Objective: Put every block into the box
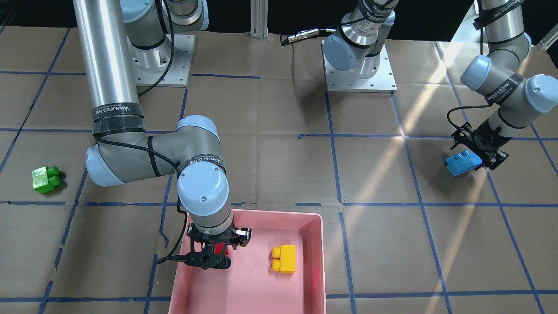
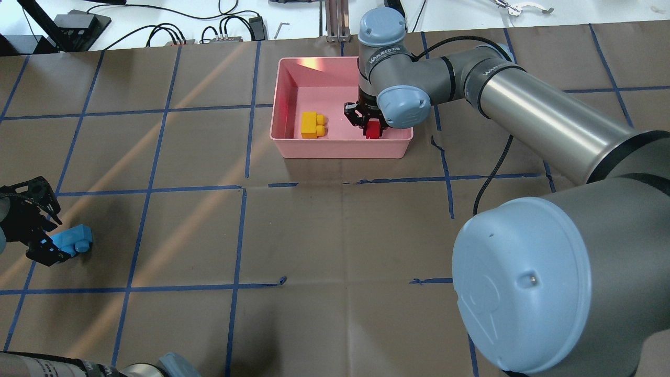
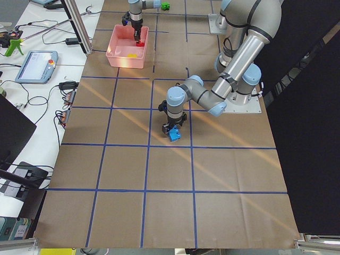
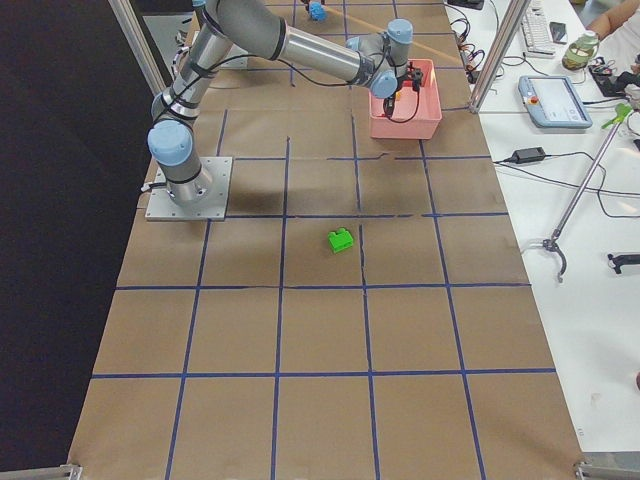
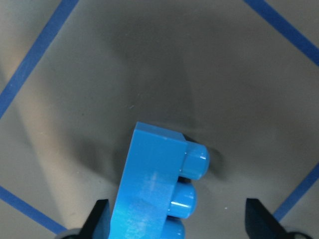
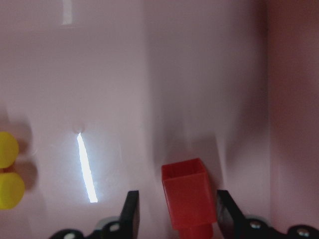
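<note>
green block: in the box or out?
Out. The green block lies on the table paper, well apart from the pink box.

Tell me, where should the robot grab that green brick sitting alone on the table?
Grip the green brick by two opposite flat sides, coming straight down from above. It seems to lie on its side with both studs pointing sideways, so the studded face would give poor contact.

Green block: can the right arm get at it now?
Probably yes. The green block lies alone on bare table on that arm's side, nothing over it. The right gripper is in the pink box, jaws open around the red block.
</note>
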Controlling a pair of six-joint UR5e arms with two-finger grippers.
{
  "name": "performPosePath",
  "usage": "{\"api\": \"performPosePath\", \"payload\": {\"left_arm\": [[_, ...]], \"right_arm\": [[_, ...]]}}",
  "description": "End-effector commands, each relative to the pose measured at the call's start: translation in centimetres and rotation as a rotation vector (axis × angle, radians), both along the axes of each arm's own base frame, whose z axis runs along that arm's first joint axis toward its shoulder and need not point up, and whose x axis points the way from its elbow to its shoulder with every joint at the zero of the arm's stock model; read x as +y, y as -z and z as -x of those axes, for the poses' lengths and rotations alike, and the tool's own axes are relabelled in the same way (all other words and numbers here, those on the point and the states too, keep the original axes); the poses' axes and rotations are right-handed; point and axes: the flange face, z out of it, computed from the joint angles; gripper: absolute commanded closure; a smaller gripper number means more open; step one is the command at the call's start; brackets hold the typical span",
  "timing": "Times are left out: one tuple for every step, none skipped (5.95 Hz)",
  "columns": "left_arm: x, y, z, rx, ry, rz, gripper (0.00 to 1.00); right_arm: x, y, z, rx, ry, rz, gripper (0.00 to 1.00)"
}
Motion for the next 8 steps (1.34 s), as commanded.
{"api": "performPosePath", "payload": {"left_arm": [[0.3,1.0,-0.4,-0.028,0.007,-0.028,0.04],[0.4,1.1,-0.4,-0.027,0.006,-0.031,0.05],[0.3,1.2,-0.4,-0.024,0.008,-0.030,0.22],[0.3,1.2,-0.3,-0.025,0.007,-0.029,0.43],[0.3,1.2,-0.3,-0.025,0.007,-0.029,0.48],[0.1,0.9,-0.5,-0.029,0.004,-0.025,0.67],[0.0,0.7,-0.6,-0.032,0.001,-0.022,0.75],[-0.7,-0.8,-0.5,-0.046,0.005,-0.015,0.76]], "right_arm": [[-0.3,-2.1,0.1,-0.007,0.006,0.036,0.00],[-0.4,-5.5,0.6,-0.002,0.010,0.019,0.00],[-0.3,-10.3,3.6,0.006,0.040,-0.023,0.00],[-0.7,-12.7,8.7,0.011,-0.003,-0.035,0.00],[-1.2,-14.4,14.6,0.017,-0.023,-0.039,0.00],[-1.3,-14.9,20.6,0.026,-0.107,-0.055,0.00],[-0.6,-14.4,26.9,0.029,-0.193,-0.075,0.00],[2.0,-15.1,33.2,0.028,-0.241,-0.081,0.00]]}}
